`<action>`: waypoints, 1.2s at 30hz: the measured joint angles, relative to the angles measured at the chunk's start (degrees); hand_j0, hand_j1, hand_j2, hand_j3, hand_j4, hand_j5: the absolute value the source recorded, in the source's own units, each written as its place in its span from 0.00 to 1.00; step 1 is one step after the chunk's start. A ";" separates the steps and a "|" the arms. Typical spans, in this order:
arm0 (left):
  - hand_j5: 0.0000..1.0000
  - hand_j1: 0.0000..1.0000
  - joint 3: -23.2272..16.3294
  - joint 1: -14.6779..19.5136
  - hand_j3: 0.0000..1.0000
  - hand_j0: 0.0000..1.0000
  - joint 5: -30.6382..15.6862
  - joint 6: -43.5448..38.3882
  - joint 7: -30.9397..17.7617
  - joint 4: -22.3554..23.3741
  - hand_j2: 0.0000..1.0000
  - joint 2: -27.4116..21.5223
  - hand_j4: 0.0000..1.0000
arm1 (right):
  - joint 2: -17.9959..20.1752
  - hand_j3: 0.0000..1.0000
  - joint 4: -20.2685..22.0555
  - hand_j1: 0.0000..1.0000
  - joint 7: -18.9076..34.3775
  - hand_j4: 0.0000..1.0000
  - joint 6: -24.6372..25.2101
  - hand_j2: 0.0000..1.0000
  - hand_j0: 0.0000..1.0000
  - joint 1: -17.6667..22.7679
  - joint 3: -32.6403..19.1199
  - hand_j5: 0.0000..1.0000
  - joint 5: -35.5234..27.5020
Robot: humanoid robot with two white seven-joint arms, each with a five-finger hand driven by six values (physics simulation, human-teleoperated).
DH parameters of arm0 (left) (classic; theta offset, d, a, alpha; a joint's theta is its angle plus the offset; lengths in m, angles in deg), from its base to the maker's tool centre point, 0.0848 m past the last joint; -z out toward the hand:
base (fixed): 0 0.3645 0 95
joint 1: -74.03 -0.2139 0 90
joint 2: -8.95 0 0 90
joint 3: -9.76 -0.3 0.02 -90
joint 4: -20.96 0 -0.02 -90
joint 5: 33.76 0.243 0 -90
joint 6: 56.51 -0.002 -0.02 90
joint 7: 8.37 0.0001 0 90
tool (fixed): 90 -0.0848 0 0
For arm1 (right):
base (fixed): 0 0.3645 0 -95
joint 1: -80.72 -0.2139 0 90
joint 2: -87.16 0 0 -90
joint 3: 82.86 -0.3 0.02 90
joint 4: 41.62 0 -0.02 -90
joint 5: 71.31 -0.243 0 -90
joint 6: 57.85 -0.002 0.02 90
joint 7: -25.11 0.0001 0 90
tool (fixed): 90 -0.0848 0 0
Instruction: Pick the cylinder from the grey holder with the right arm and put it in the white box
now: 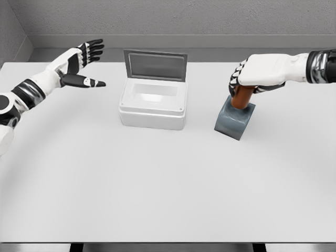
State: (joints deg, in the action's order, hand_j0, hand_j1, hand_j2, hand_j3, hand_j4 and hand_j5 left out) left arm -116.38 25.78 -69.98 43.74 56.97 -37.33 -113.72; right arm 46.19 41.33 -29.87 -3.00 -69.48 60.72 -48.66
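Head view, read from the left edge: the left robot hand [84,58] hovers over the far left of the white worktop [157,184], fingers spread and thumb held out, gripping nothing, well apart from everything the task concerns.

Toward the middle stands the white box [153,107], its lid [155,65] hinged up at the back so the cavity is open from above. Nothing shows inside it.

Right of the box, with a clear gap of bare worktop between them, sits the grey holder [234,122], leaning a little. The orange-brown cylinder [241,97] rises out of its top, long axis close to upright with a slight tilt toward the upper right. Its lower end is still seated in the holder.

The right robot hand [245,80] comes in from the right edge and is clamped around the upper part of the cylinder, dark fingers [235,79] wrapping its left side; the cylinder's top is hidden under the palm.

The relation that matters: the cylinder lies directly beneath this hand and points up into it, so pulling it free looks to call for a lift along that near-upright axis before any sideways travel. The box lies to the left of the hand, and the right arm is plainly the nearer one to the cylinder.
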 measured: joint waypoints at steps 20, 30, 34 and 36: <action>1.00 1.00 0.08 2.02 1.00 1.00 0.12 0.09 -2.18 4.15 1.00 2.38 1.00 | -5.38 0.53 -0.79 0.53 0.00 0.53 0.00 0.53 0.53 -2.64 0.31 0.53 1.26; 1.00 1.00 0.09 2.11 1.00 1.00 1.02 0.42 -1.99 4.18 1.00 1.92 1.00 | -9.58 0.53 -3.51 0.53 0.00 0.53 0.00 0.53 0.53 -4.40 0.58 0.53 2.49; 1.00 1.00 0.12 2.02 1.00 1.00 1.10 0.47 -1.96 4.13 1.00 1.87 1.00 | -11.03 0.53 -4.32 0.53 0.01 0.53 -0.02 0.53 0.53 -5.10 0.62 0.53 2.92; 1.00 1.00 0.13 2.02 1.00 1.00 1.10 0.48 -1.95 4.08 1.00 1.86 1.00 | -11.65 0.53 -4.48 0.53 0.01 0.53 -0.01 0.53 0.53 -5.36 0.64 0.53 3.12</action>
State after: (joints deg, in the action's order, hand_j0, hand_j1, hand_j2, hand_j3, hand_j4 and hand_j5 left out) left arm -116.25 27.80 -68.89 44.22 55.02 -33.26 -111.86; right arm 34.54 36.86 -29.86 -3.01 -74.84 61.36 -45.54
